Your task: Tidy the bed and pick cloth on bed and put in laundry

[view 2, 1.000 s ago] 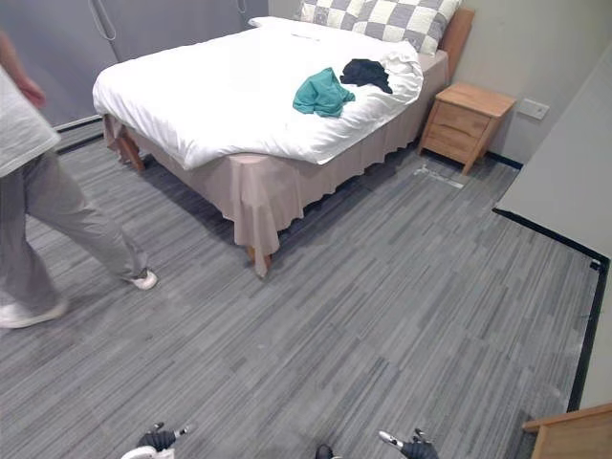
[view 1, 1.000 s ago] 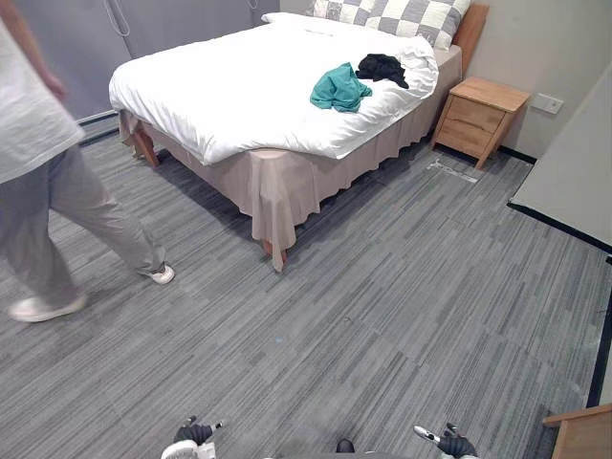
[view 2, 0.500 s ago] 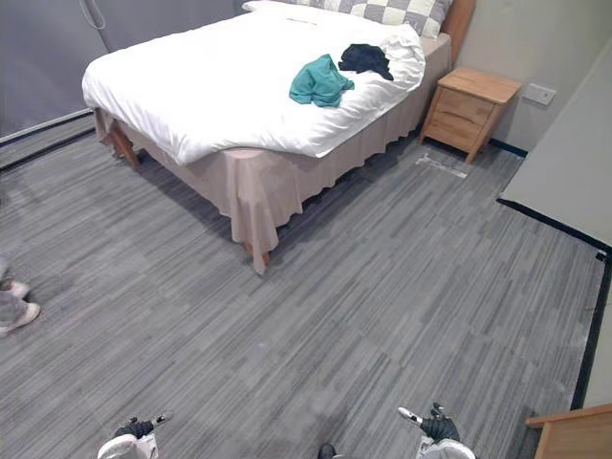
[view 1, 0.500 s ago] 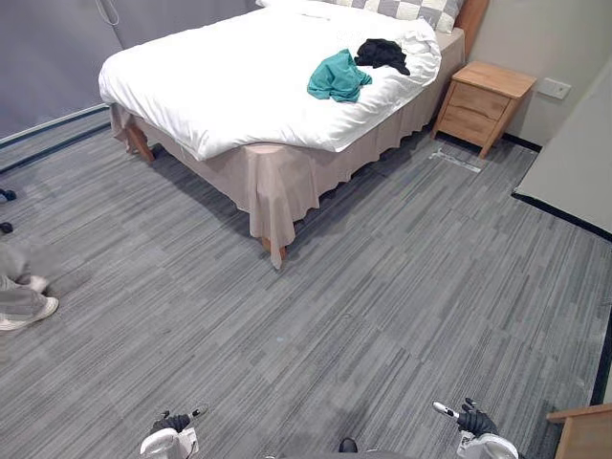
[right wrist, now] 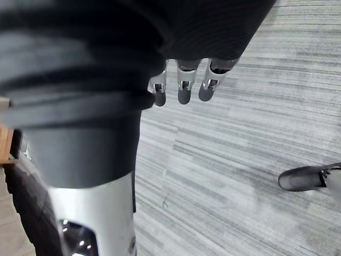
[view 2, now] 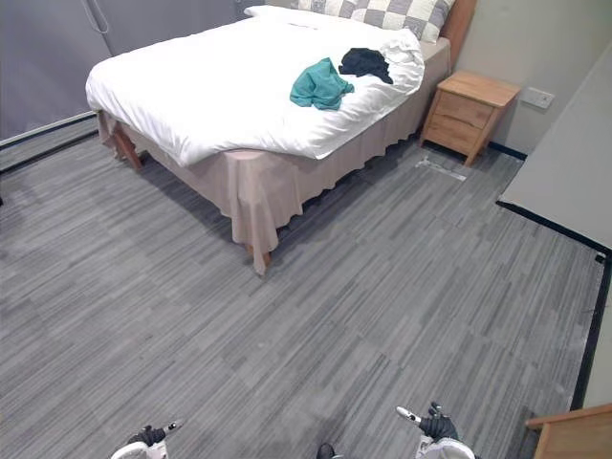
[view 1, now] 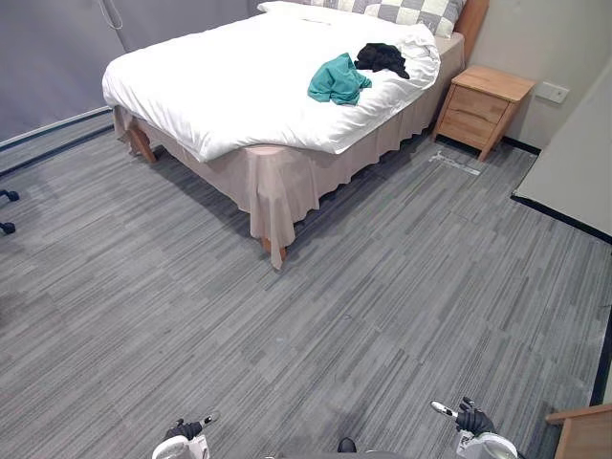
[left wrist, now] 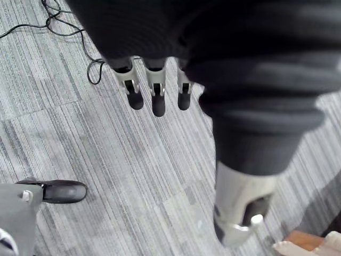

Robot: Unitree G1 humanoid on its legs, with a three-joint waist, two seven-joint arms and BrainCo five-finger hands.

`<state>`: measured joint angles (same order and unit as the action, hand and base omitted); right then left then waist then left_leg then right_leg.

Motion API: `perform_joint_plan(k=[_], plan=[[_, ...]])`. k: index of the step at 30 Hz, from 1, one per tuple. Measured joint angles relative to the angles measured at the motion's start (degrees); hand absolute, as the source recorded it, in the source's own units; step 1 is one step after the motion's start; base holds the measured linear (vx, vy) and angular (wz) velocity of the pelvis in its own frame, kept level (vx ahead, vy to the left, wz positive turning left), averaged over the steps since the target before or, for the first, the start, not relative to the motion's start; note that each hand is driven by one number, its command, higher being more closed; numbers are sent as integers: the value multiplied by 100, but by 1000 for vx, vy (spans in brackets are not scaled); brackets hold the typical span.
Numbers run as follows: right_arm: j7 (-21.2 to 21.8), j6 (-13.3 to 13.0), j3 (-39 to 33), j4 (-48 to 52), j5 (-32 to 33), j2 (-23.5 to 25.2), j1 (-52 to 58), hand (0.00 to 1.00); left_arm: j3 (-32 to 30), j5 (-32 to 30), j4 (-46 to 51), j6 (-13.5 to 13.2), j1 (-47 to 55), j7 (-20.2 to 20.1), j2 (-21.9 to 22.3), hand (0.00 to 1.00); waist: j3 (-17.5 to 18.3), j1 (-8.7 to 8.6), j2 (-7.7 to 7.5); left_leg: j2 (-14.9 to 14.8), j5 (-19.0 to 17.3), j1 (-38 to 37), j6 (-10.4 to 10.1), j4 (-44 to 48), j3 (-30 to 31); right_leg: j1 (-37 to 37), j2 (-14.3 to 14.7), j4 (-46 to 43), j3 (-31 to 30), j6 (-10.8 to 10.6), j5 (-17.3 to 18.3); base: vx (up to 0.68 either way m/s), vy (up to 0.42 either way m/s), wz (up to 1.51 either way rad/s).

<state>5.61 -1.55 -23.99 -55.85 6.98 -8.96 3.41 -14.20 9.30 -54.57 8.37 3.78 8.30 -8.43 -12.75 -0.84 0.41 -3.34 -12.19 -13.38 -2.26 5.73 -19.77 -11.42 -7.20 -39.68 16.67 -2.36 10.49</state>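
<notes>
A teal cloth (view 1: pixel 338 78) lies crumpled on the white duvet of the bed (view 1: pixel 229 86), towards its right side. A black cloth (view 1: pixel 382 58) sits just beyond it, near the folded-back duvet edge and the checked pillows (view 1: pixel 421 11). Both hands hang low and far from the bed, over the grey floor. My left hand (view 1: pixel 186 432) is at the lower left, its fingers (left wrist: pixel 154 101) relaxed and holding nothing. My right hand (view 1: pixel 464 419) is at the lower right, its fingers (right wrist: pixel 184 88) also straight and empty.
A wooden nightstand (view 1: pixel 486 107) stands right of the bed's head. A pale slanted panel (view 1: pixel 574 163) with a black floor edge borders the right side. A wooden corner (view 1: pixel 581 432) shows at the lower right. Chair castors (view 1: pixel 8 212) sit at the far left.
The person who was walking at the left has gone out of the picture. The camera has shifted a little. Both hands stay low and empty.
</notes>
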Motion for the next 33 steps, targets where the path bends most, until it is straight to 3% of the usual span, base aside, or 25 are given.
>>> perform_joint_plan(k=[1,4,5,7,8,9,10,11,12,13,14,15,16,18,21,23,24,25,26,27,28,30,31,32,33], plan=[[1,49,27,-136,0,78,125,0,4,-3,-8,37,26,-20,-3,0,-58,-21,-34,-125,-121,-167,-88,67,1,-84,-54,104,-1,-199,236,149,-56,-6],[-2,74,139,-124,33,176,201,0,5,-16,-5,66,3,-123,-40,0,-62,-132,-35,-381,-257,-259,-282,90,56,-176,21,1078,-10,-193,85,268,-183,1],[2,117,164,-118,41,222,175,0,0,-18,-7,70,-39,-145,-32,0,-108,-167,-34,-532,-336,-314,-422,80,62,-278,24,1621,28,-97,-206,299,-213,-3],[0,189,160,-115,40,240,160,0,-16,-19,-13,49,-116,-203,-34,0,-224,-174,1,-734,-453,-511,-619,-5,75,-444,-3,2250,-35,-128,-804,394,-324,-1],[-3,201,127,-114,36,227,182,0,-72,-21,-55,9,-132,-245,-27,0,-252,-199,32,-890,-567,-724,-688,-158,154,-519,7,2148,1,-44,-1380,406,-348,3],[-5,200,81,-112,33,213,183,0,-77,-24,-107,-29,-185,-265,-11,0,-282,-228,85,-1011,-663,-794,-496,-186,167,-577,91,1835,60,166,-1090,507,-391,9],[-5,178,-86,-78,29,267,132,0,-197,-29,-168,-119,-277,-361,-36,0,-294,-233,65,-1013,-333,-762,-230,120,293,-822,75,1134,39,286,-415,457,-338,0],[3,180,-128,-81,31,267,104,0,-251,-27,-162,-157,-298,-367,-31,0,-310,-208,48,-1054,-150,-713,-442,359,346,-822,81,991,19,390,-292,550,-445,-12],[21,182,-202,-73,31,218,95,0,-290,-10,-155,-176,-292,-362,1,0,-298,-214,149,-1253,162,-491,-720,1132,575,-620,216,927,44,507,-11,490,-404,-28],[50,184,-228,-77,12,185,103,0,-293,51,-104,-187,-246,-366,11,0,-282,-225,224,-1440,567,-220,-826,2007,712,-345,369,1028,44,561,162,495,-376,-22],[55,178,-221,-85,-20,165,107,0,-294,111,-79,-192,-223,-376,17,0,-279,-230,264,-1578,877,35,-816,2647,812,-155,479,1166,38,573,225,526,-285,-23],[52,146,-154,-127,-33,148,97,0,-295,182,-40,-200,-179,-397,44,0,-273,-219,381,-1788,1157,615,-798,4070,1006,227,727,1516,-9,659,273,528,-193,-31],[41,111,-35,-132,-78,71,91,0,-303,205,51,-202,-77,-403,73,0,-295,-195,424,-1820,981,1179,-777,5365,1195,655,920,1861,-120,770,261,531,-158,-43],[21,78,181,-144,-240,54,-15,0,-370,194,232,-215,174,-471,128,0,-377,-119,306,-1531,498,2021,-596,6272,1210,1459,1020,2399,-267,1022,178,516,-113,-50],[2,-24,229,-100,-252,-13,-165,0,-384,220,466,-305,378,-537,294,0,-546,109,117,-1071,156,2684,-536,4829,566,2345,964,3067,-493,1037,181,521,-73,-47],[0,-77,231,195,-272,-88,-199,0,-385,384,529,-303,474,-575,423,0,-539,101,82,-866,431,2897,-325,2923,-845,2867,900,3568,-445,792,334,578,-7,-12],[-1,-81,231,332,-320,-127,-144,0,-386,435,555,-297,501,-576,477,0,-488,84,134,-860,825,2865,-214,2355,-1505,2981,931,3667,-373,667,445,673,65,32],[-1,-110,230,533,-424,-203,-26,0,-385,441,558,-290,511,-580,542,0,-377,80,282,-826,1459,2779,205,1799,-2571,3168,1023,3701,-176,519,694,581,80,50],[-6,-121,229,556,-468,-205,-4,0,-386,441,551,-275,503,-578,534,0,-333,59,253,-745,1148,2647,874,1630,-2929,3253,1018,3662,-56,467,850,737,76,101],[-1,-119,243,556,-472,-210,-55,0,-392,440,540,-229,315,-569,519,0,-233,35,64,-358,521,2564,1669,1400,-2953,3285,906,3342,214,205,1146,521,17,104],[13,-112,260,561,-473,-211,-109,0,-418,446,544,-175,198,-544,529,0,-235,26,-64,-243,424,2560,1703,1426,-2893,3203,782,3031,348,70,1227,622,7,121],[120,-131,274,574,-493,-267,-417,0,-243,440,535,-61,97,-488,528,0,-208,15,-176,-49,188,2493,1575,1340,-2411,2291,372,701,480,-493,1058,579,42,89],[152,-152,278,575,-516,-267,-484,0,-212,441,518,-40,72,-472,514,0,-206,13,-187,-26,141,2406,1491,1344,-2277,2065,259,21,472,-592,1004,583,55,107],[176,-156,354,576,-664,-259,-520,0,-140,438,370,-32,34,-432,488,0,-203,11,-170,-3,52,2061,1257,1339,-1849,1767,5,-951,537,-584,1011,596,2,119],[169,-133,454,578,-701,-248,-493,0,-37,438,310,-43,46,-400,470,0,-204,7,-155,-25,14,1840,1169,1311,-1616,1678,-131,-1146,632,-541,1027,687,-62,150]])
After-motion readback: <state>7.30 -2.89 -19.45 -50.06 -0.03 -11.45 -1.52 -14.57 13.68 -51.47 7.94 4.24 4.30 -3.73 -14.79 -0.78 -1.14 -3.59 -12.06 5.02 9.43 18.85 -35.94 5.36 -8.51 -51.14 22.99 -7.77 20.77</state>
